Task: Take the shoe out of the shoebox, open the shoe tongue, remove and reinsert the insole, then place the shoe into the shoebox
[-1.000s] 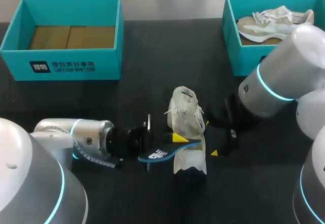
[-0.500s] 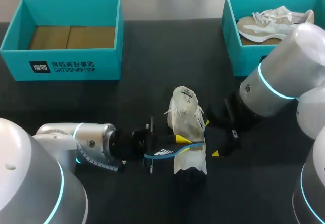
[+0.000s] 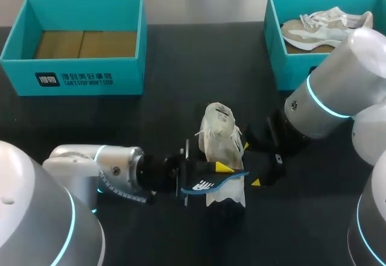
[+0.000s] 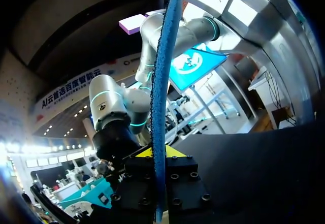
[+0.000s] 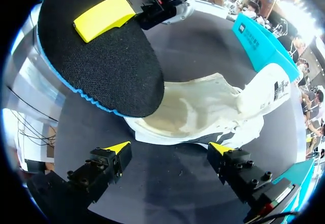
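Left gripper (image 3: 222,168): fingers clamped on the blue-edged insole (image 3: 211,184), advanced rightward over the last second. Insole now overlaps the heel opening of the white shoe (image 3: 220,148), lying mid-tabletop (image 3: 199,67). Right gripper (image 3: 249,164): fingers spread, empty, beside the shoe. Reinsertion judged under way.

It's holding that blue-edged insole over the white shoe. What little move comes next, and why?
Probably tip the insole down and slide it into the shoe. The left jaws are shut on the insole, which hovers over the shoe, not inside it; the shoe's mouth gapes open, and the right jaws stand open beside it.
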